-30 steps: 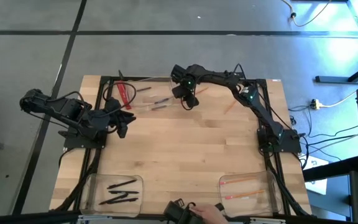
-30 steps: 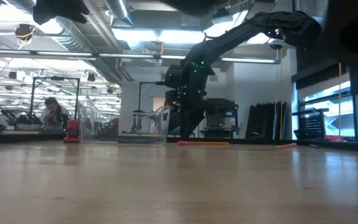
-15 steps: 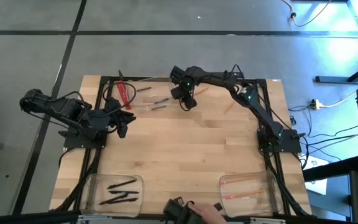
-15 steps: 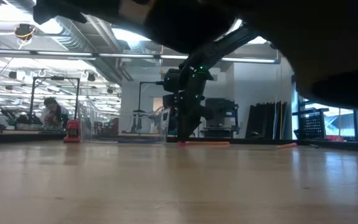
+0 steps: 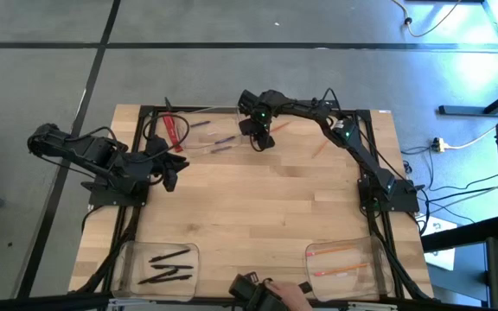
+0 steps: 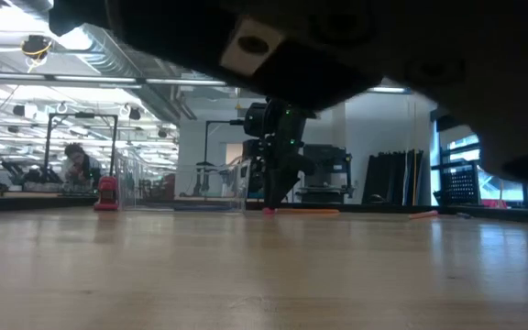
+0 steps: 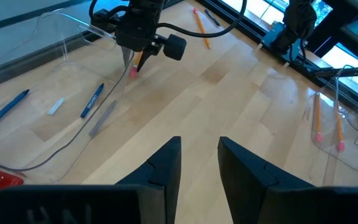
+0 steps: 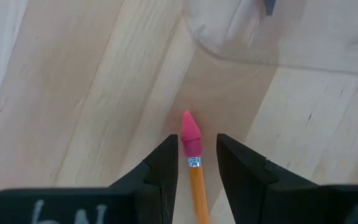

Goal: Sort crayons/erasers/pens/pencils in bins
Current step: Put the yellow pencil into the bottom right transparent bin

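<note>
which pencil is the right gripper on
The pencil with the pink eraser tip, between the right gripper fingers beside the far clear bin. The other loose pencils lie apart on the table; two sit in the near-right bin.

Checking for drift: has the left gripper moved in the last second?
No. In the high view the left gripper sits at the same spot beside the table's left edge, open.

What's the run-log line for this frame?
right gripper: around pencil, far table edge, beside far clear bin | left gripper: idle, open, left side | pens bin: pens | pencil bin: pencils
</note>
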Robot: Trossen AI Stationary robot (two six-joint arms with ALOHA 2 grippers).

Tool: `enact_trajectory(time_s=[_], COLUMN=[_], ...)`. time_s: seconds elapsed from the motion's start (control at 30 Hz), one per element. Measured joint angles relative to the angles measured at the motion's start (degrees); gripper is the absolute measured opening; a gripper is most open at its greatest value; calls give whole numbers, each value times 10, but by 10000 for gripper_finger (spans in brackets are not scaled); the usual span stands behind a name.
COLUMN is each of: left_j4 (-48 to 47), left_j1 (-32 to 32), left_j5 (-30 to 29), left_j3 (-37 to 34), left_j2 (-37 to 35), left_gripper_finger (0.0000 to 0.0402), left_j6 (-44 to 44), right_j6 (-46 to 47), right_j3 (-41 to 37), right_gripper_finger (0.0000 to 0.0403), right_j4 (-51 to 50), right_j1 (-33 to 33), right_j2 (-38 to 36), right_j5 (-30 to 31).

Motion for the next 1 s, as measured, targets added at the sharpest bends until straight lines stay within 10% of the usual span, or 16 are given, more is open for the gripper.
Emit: enact_trajectory(time_s=[1.0], left_j4=[0], left_j1=[0], left_j5=[0], left_j3=[0], left_j2=[0], left_gripper_finger=[97], left_j6=[0], right_j6=[41], right_j3=[1], right_gripper_finger=[90], right_j4=[-10], right_j1=[-1], right_j2=[4], right_j5=[2])
